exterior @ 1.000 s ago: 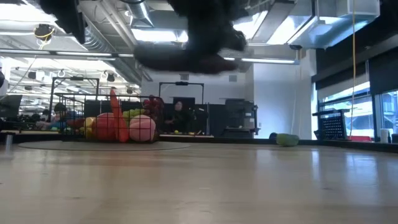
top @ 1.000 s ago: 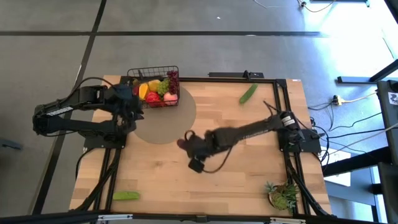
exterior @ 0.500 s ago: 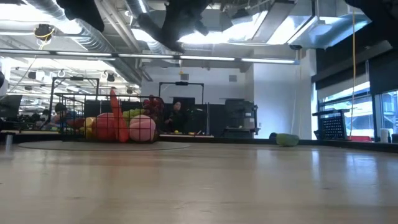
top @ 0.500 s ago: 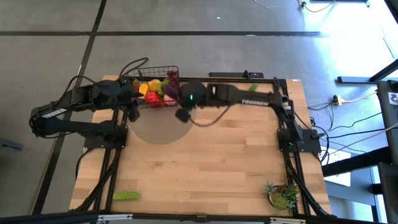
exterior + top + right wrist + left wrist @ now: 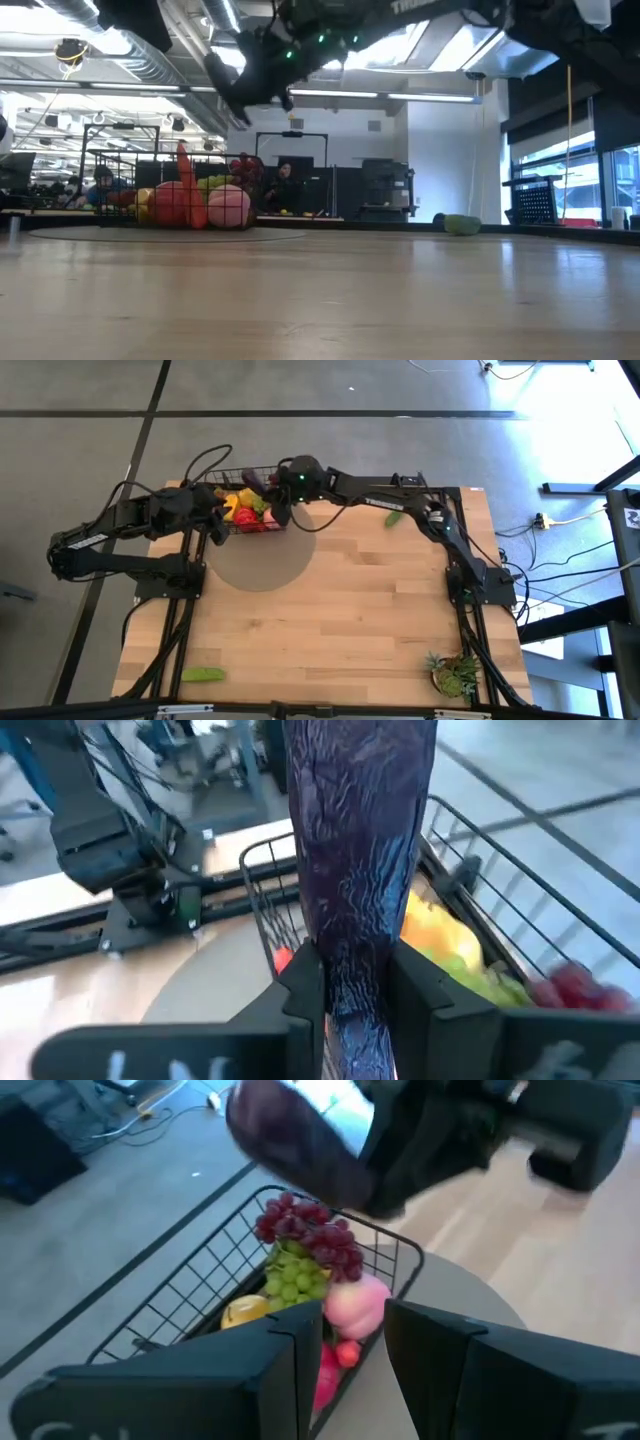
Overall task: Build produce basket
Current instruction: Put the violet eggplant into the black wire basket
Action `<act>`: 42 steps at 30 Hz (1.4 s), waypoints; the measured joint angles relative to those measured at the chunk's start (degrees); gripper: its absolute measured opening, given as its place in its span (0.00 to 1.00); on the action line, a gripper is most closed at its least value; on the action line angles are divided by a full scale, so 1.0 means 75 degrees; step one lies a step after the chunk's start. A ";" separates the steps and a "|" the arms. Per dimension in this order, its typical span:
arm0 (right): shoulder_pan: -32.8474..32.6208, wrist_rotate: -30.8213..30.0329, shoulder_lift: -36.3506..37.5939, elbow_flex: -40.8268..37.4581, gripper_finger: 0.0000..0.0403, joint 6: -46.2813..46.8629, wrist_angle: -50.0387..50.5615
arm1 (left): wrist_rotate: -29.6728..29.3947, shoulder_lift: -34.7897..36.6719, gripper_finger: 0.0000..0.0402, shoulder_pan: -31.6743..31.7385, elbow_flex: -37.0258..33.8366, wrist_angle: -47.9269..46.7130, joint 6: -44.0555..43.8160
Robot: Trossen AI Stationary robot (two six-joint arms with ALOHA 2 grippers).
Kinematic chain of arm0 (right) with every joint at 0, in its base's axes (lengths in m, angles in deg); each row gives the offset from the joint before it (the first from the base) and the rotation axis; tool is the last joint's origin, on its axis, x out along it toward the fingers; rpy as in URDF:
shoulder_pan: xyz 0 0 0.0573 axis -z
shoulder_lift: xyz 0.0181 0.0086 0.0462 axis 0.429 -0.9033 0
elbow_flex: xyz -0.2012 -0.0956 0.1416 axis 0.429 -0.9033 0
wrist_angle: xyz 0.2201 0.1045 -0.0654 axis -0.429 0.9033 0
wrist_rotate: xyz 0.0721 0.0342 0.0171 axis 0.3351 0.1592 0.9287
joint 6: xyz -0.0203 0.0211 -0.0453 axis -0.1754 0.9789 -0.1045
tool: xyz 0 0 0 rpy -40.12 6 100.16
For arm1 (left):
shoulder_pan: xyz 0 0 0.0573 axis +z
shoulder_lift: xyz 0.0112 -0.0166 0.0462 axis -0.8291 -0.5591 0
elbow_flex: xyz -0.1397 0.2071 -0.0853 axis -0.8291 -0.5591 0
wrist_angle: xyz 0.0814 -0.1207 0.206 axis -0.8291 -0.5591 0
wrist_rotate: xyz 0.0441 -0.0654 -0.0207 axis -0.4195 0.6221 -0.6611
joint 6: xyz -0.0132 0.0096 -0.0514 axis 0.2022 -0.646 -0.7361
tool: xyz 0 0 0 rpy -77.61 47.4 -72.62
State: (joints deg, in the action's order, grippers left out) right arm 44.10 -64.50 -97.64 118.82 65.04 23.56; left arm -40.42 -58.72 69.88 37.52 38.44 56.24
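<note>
The black wire basket stands at the far left on a grey round mat. It holds grapes, a pink peach, a lemon and red pieces. My right gripper reaches in from the right, over the basket's far side, shut on a dark purple eggplant. My left gripper is open and empty beside the basket's near left side. A green cucumber lies on the table at the far right. My right gripper pinches the eggplant between its two fingers, at one end. The rest of the eggplant sticks out forward past the fingertips, so the fingers lie along it. The fingers come from the table's right. The eggplant is lifted clear above the basket.
A second green piece lies at the near left corner. A spiky potted plant stands at the near right corner. The middle of the wooden table is bare. The right arm spans the far edge.
My right gripper has swung from the table's middle toward the far left, carrying the eggplant up and over the basket. My left gripper has shifted a little toward the far edge beside the basket, then kept still.
</note>
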 joint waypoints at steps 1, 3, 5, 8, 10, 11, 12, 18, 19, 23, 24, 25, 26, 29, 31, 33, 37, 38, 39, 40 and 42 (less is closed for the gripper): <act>0.0038 0.0158 -0.0124 0.0000 0.14 -0.0006 -0.0215 | -0.0050 0.0000 0.25 0.0000 0.0000 0.0006 -0.0010; 0.0119 0.0659 -0.0371 0.0000 0.14 -0.0011 -0.0579 | -0.0116 0.0000 0.25 -0.0003 0.0000 0.0030 -0.0010; 0.0150 0.1004 -0.0601 0.0000 0.14 -0.0028 -0.0887 | -0.0222 0.0000 0.25 0.0000 0.0000 0.0056 -0.0010; 0.0156 0.1106 -0.0880 0.0000 0.14 -0.0307 -0.1079 | -0.0236 0.0000 0.25 -0.0002 0.0000 0.0055 -0.0013; 0.0149 0.1136 -0.1001 -0.0003 0.14 -0.0436 -0.1085 | -0.0236 0.0000 0.25 0.0000 0.0000 0.0074 -0.0010; 0.0148 0.1175 -0.1065 0.0000 0.14 -0.0486 -0.1123 | -0.0241 0.0000 0.25 0.0000 0.0000 0.0103 -0.0013; 0.0146 0.1253 -0.1113 -0.0003 0.14 -0.0547 -0.1096 | -0.0244 0.0000 0.25 0.0000 0.0000 0.0118 -0.0013; 0.0146 0.1405 -0.1372 -0.0003 0.14 -0.0568 -0.1011 | -0.0247 -0.0001 0.25 -0.0001 0.0000 0.0147 -0.0013; 0.0151 0.1400 -0.1375 -0.0003 0.14 -0.0573 -0.0947 | -0.0245 -0.0003 0.25 -0.0002 0.0000 0.0154 -0.0013; 0.0182 0.1403 -0.1466 -0.0003 0.14 -0.0603 -0.0910 | -0.0247 -0.0003 0.25 0.0000 0.0000 0.0154 -0.0013; 0.0184 0.1394 -0.1473 -0.0003 0.14 -0.0628 -0.0886 | -0.0247 0.0000 0.25 -0.0001 0.0000 0.0154 -0.0013; 0.0187 0.1364 -0.1477 -0.0003 0.14 -0.0698 -0.0862 | -0.0247 -0.0002 0.25 -0.0001 0.0000 0.0157 -0.0013; 0.0187 0.1345 -0.1483 -0.0003 0.14 -0.0759 -0.0861 | -0.0247 -0.0003 0.25 0.0000 0.0000 0.0154 -0.0013; 0.0187 0.1350 -0.1509 -0.0003 0.14 -0.0773 -0.0678 | -0.0246 -0.0003 0.25 0.0000 0.0000 0.0154 -0.0013; 0.0187 0.1336 -0.1512 -0.0003 0.14 -0.0789 -0.0638 | -0.0244 0.0000 0.25 -0.0003 0.0000 0.0154 -0.0010; 0.0187 0.1348 -0.1512 -0.0003 0.14 -0.0789 -0.0640 | -0.0244 -0.0003 0.25 -0.0002 0.0000 0.0155 -0.0011; 0.0193 0.1342 -0.1512 -0.0003 0.14 -0.0793 -0.0637 | -0.0244 0.0000 0.25 0.0000 0.0000 0.0156 -0.0010; 0.0193 0.1342 -0.1512 -0.0003 0.14 -0.0805 -0.0637 | -0.0244 -0.0003 0.25 0.0000 0.0000 0.0154 -0.0012; 0.0196 0.1342 -0.1512 -0.0003 0.15 -0.0846 -0.0637 | -0.0244 -0.0002 0.25 -0.0001 0.0000 0.0154 -0.0011; 0.0193 0.1339 -0.1512 -0.0003 0.17 -0.0931 -0.0637 | -0.0244 0.0000 0.25 0.0000 0.0000 0.0154 -0.0010; 0.0193 0.1329 -0.1512 -0.0003 0.21 -0.0993 -0.0637 | -0.0241 -0.0003 0.25 0.0000 0.0000 0.0154 -0.0010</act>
State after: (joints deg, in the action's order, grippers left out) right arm 45.55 -54.53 -108.98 118.80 57.59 18.78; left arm -42.23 -58.75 69.87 37.52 39.60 56.16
